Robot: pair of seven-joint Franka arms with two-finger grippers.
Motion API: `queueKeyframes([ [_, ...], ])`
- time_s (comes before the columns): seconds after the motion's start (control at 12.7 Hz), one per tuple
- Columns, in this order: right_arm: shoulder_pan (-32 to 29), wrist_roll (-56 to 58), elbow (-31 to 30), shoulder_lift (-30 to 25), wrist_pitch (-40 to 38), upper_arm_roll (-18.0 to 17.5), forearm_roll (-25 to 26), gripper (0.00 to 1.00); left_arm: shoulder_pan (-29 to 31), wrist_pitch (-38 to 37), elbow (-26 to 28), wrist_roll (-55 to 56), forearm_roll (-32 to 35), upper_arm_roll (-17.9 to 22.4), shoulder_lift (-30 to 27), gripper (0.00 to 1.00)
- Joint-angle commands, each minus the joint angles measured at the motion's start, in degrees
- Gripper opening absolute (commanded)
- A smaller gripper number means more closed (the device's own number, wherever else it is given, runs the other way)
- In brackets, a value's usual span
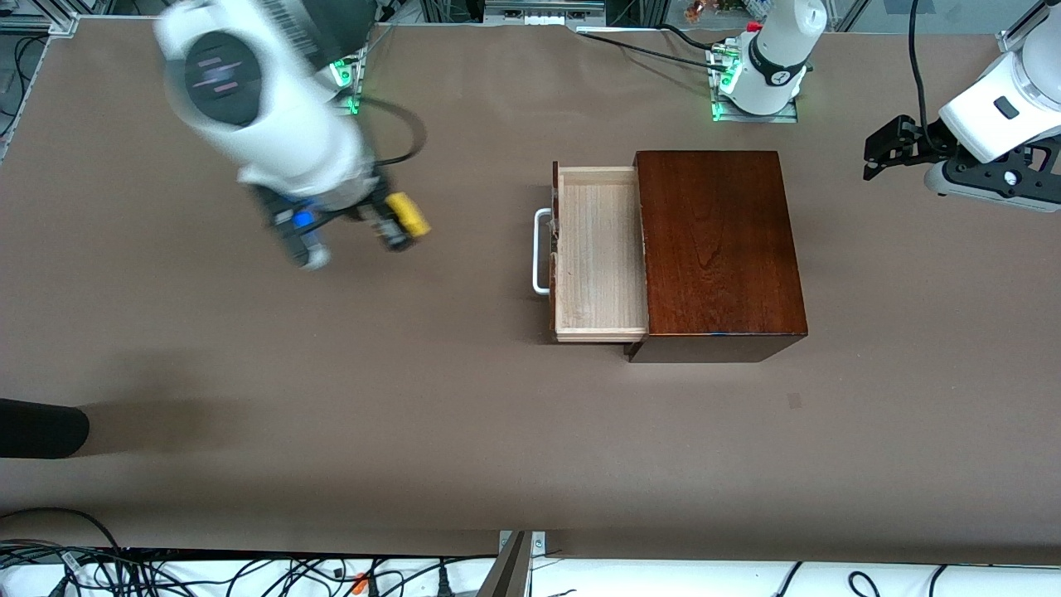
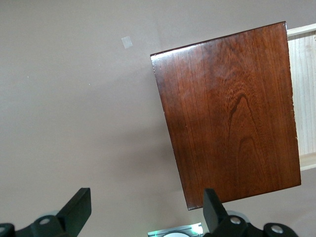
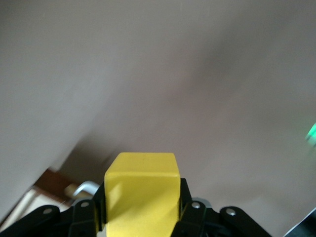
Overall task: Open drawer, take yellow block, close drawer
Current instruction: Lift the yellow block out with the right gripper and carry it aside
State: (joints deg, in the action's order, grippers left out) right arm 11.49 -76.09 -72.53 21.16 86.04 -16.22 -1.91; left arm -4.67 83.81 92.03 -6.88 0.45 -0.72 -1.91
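Right gripper point(image 1: 398, 224): held in the air over bare table point(image 1: 249, 373) toward the right arm's end, well apart from the box. Its 2 fingers are clamped on the yellow block point(image 1: 408, 214), seen close in the right wrist view point(image 3: 141, 190), where the block's lower part is cut off by the frame edge. The arm above it is smeared in the front view, so its outline is hard to make out.

Drawer point(image 1: 598, 253): pulled out of the mahogany box point(image 1: 714, 245) toward the right arm's end; pale-wood tray exposed, nothing seen in it; the part inside the box is hidden. White bar handle point(image 1: 540, 251) is seen at its front.

Left gripper point(image 1: 887, 151): waiting in the air toward the left arm's end, clear of the box; fingers point(image 2: 76, 210) spread apart, nothing between them. Only the fingertips are shown in the left wrist view.
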Motion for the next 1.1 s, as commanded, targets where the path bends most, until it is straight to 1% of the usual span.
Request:
queueKeyframes([
  [0.0,-0.59,22.57,-9.01,-6.73,0.00,8.79,-1.43,0.00,0.01,-1.46,-1.06,0.64,-0.36,-0.07,-0.28,1.00],
  [0.08,-0.59,30.92,-11.12,-7.53,0.53,12.92,-1.43,0.00,-0.08,-1.46,-1.06,0.64,-0.36,-0.16,-0.28,1.00],
  [0.31,-0.59,51.95,-13.94,-7.19,2.45,23.39,-1.34,0.00,-0.17,-1.46,-1.15,0.73,-0.36,-1.04,-0.28,1.00],
  [0.47,-0.68,63.29,-19.20,-7.19,8.67,29.20,-1.34,0.00,-0.17,-1.55,-1.50,0.64,-0.36,-1.04,-0.11,1.00],
  [0.63,-0.77,71.83,-23.95,-7.10,15.79,33.86,-1.26,0.00,-0.17,-1.55,-1.59,0.64,-0.36,-1.04,0.07,1.00],
  [0.79,-0.94,80.80,-27.04,-5.00,22.39,37.56,-1.43,0.00,-0.17,-1.64,-1.59,0.73,-0.71,-1.12,0.07,1.00],
  [0.94,-2.96,83.90,-29.67,-3.07,28.19,37.84,-1.61,0.00,-0.34,-4.60,-1.50,0.47,-1.33,-1.82,0.50,1.00],
  [1.02,-4.10,85.65,-30.82,-1.49,32.13,37.84,-1.70,0.00,-1.21,-7.41,-1.50,-0.14,-1.33,-3.66,1.99,1.00],
])
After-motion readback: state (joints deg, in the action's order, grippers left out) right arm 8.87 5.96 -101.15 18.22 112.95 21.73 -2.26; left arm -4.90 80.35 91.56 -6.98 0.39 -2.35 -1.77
